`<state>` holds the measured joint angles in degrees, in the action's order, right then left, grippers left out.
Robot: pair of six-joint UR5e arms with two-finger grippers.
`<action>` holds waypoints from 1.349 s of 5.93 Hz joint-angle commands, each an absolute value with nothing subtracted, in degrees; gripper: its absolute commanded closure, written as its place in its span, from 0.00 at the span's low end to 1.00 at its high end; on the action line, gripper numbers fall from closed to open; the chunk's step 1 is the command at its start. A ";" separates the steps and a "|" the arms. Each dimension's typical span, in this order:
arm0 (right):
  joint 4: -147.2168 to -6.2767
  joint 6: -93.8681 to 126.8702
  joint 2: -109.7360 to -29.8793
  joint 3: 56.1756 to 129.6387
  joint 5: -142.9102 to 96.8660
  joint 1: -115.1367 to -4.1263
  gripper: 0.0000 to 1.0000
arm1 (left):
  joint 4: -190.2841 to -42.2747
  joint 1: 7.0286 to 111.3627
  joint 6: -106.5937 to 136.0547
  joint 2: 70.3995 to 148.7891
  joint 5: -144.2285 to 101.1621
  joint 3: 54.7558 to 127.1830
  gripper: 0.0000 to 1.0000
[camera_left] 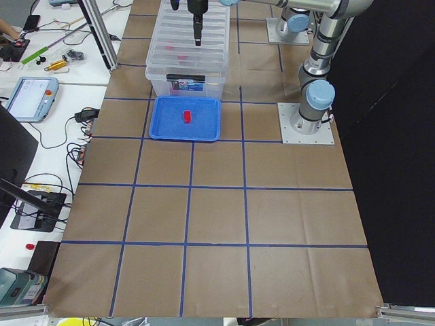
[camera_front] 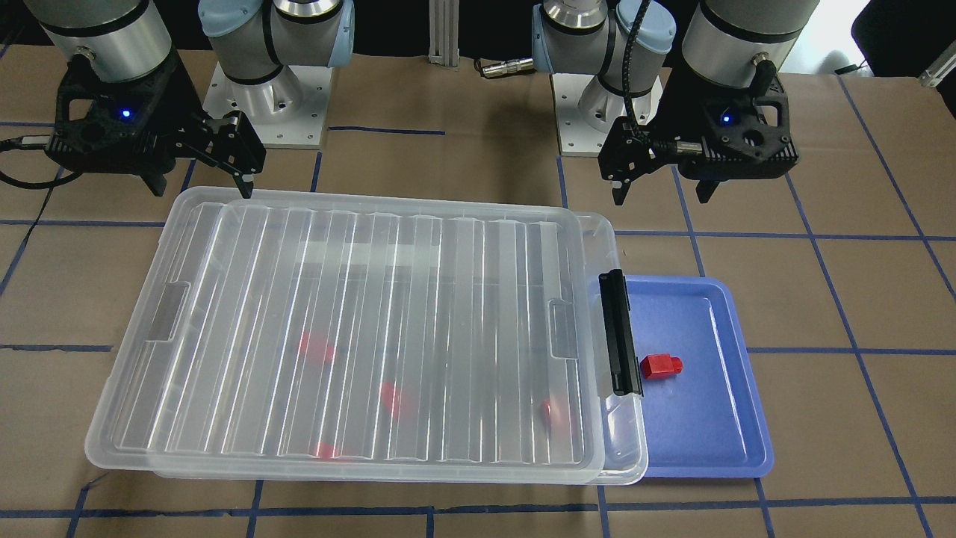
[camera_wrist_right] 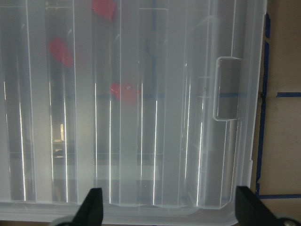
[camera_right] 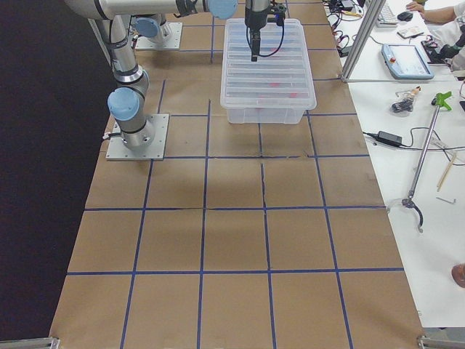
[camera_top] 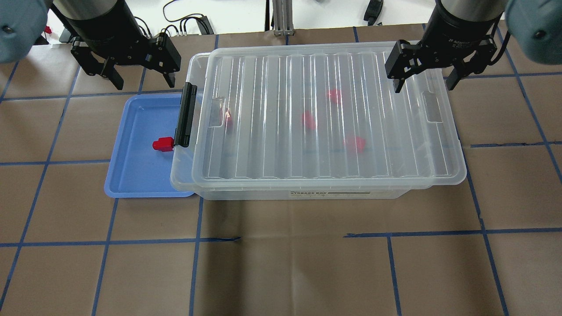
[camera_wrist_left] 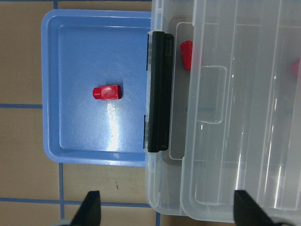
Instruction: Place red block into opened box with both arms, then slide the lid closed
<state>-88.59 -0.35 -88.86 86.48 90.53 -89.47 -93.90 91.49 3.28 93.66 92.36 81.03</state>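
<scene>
The red block point(camera_front: 661, 366) point(camera_top: 163, 144) point(camera_wrist_left: 107, 92) lies in a blue tray point(camera_front: 709, 433) point(camera_top: 131, 175), close to the box's black latch bar point(camera_front: 620, 332) point(camera_top: 186, 115). The clear box point(camera_top: 307, 193) is almost fully covered by its ribbed lid point(camera_front: 358, 321) point(camera_top: 325, 114) point(camera_wrist_right: 141, 141). Only a narrow strip at the latch end is uncovered. Several blurred red pieces show through the lid. My left gripper point(camera_top: 142, 81) point(camera_front: 665, 190) point(camera_wrist_left: 169, 209) hangs open and empty above the tray's back edge. My right gripper point(camera_top: 425, 82) point(camera_front: 200, 181) point(camera_wrist_right: 169, 207) hangs open and empty over the lid's far end.
The tray partly slides under the box's latch end. Both arm bases point(camera_front: 269, 97) point(camera_front: 597, 112) stand behind the box. Brown paper with blue tape lines covers the table point(camera_top: 281, 263). Benches with cables and tools line the table's side opposite the arm bases.
</scene>
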 commanded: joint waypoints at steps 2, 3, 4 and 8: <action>-88.51 -0.87 -88.77 86.48 90.53 -89.39 0.00 | -93.61 91.49 3.60 93.69 92.55 81.12 0.02; -88.42 -1.14 -88.68 86.66 90.61 -89.04 0.00 | -93.43 91.58 3.60 93.52 92.37 81.38 0.02; -89.90 -3.49 -88.59 89.71 91.66 -86.94 0.00 | -93.43 91.50 2.99 93.52 92.46 81.30 0.02; -108.78 -21.01 -88.42 104.23 91.50 -71.63 0.00 | -93.95 91.23 2.55 93.78 92.20 80.08 0.02</action>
